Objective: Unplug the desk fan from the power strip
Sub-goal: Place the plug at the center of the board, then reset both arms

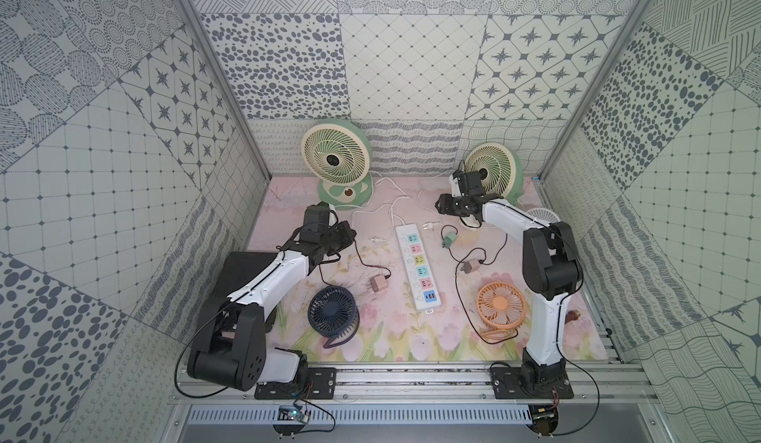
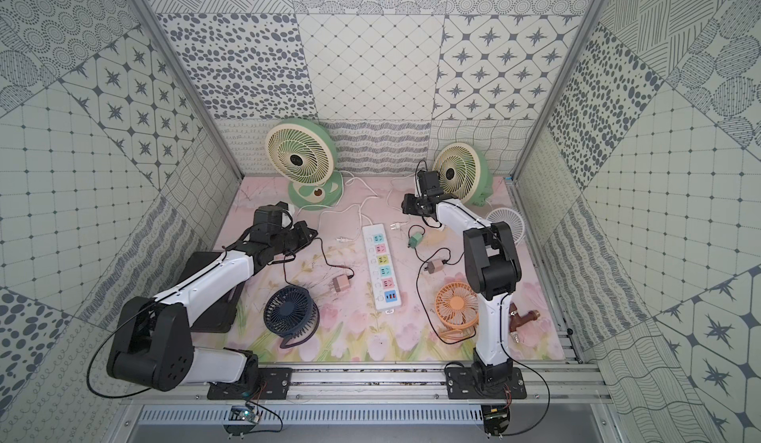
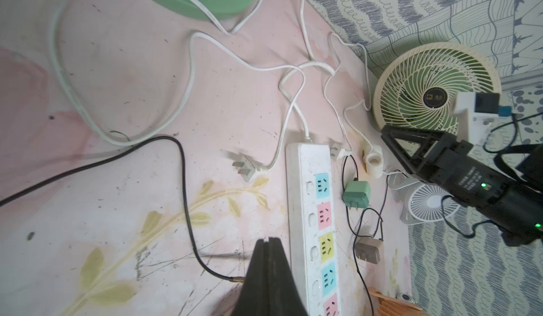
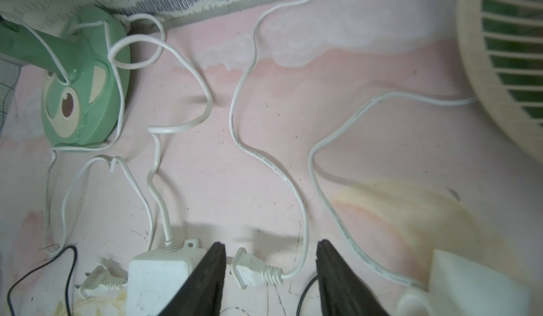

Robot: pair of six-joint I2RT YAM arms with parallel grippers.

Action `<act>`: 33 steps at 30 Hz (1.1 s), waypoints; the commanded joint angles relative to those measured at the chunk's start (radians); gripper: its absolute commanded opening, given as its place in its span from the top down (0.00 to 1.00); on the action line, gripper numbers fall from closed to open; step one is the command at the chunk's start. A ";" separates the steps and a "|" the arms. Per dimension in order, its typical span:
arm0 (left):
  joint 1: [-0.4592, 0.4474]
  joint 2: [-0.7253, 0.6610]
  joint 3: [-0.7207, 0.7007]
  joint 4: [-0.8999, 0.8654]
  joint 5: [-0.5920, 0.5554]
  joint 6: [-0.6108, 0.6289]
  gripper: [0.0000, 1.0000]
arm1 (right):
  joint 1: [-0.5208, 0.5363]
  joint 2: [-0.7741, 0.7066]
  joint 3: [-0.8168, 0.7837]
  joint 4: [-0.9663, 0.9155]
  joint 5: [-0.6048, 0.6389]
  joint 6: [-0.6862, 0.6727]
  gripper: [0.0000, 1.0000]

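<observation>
Lying loose at the parted right pincer (image 4: 271, 244), a white plug (image 4: 249, 271); left pincer (image 3: 269, 241) closed, empty.

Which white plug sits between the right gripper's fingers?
The plug right of the power strip, with the open right gripper straddling it; the other plug lies left of the strip.

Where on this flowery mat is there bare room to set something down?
Barest: the front of the mat, between the navy fan and the orange fan, in front of the power strip. Crowded: white cords tangle behind the strip; a green adapter and a beige adapter lie between it and the orange fan.
</observation>
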 commanded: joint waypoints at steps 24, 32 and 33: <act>0.162 -0.088 -0.332 0.374 -0.314 0.506 0.59 | -0.276 -0.670 -0.934 0.606 0.253 -0.251 0.03; 0.167 -0.039 -0.447 0.668 -0.221 0.589 0.46 | -0.291 -0.609 -0.991 0.782 0.233 -0.267 0.03; 0.169 -0.027 -0.448 0.679 -0.209 0.593 0.44 | -0.292 -0.593 -0.991 0.805 0.219 -0.263 0.03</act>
